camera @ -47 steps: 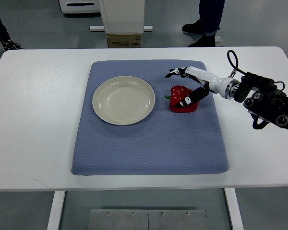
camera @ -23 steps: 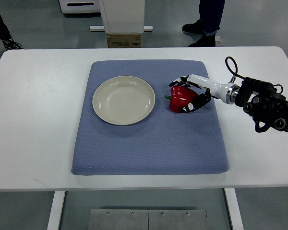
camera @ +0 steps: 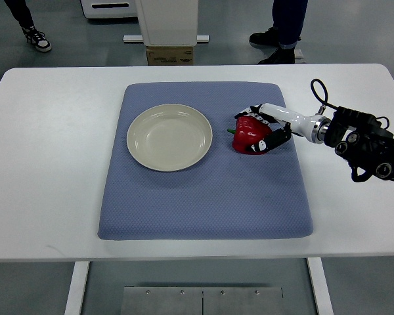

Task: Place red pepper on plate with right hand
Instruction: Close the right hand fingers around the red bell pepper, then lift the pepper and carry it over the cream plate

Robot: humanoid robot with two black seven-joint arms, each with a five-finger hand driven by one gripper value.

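A steep overhead view is showing a white rectangular table point(camera: 46, 164) filling most of the frame. A blue-grey padded fabric mat point(camera: 203, 190) is lying across the middle of the table. On the upper left part of the mat, a round cream-coloured shallow plate point(camera: 169, 137) is sitting with nothing on it.

Just to the right of the plate, near the centre of the frame, a glossy red bell pepper point(camera: 248, 134) is resting on the mat, its green stem pointing left toward the plate. The pepper is close to the plate's rim but not touching it.

The robot's right hand point(camera: 268, 127), white with black joints, is reaching in from the right edge of the frame on a black arm point(camera: 371, 144) with exposed cabling. Its fingers are curling around the right side of the pepper, some over the top and one beneath toward the lower edge, gripping it while it is sitting on the mat.

The left arm is not appearing anywhere in the frame.

Along the top edge, beyond the table, a grey floor is showing, with a person's dark trouser legs and shoes point(camera: 279, 36) at upper right, another shoe point(camera: 38, 41) at upper left, and a white machine base point(camera: 169, 23) at top centre.
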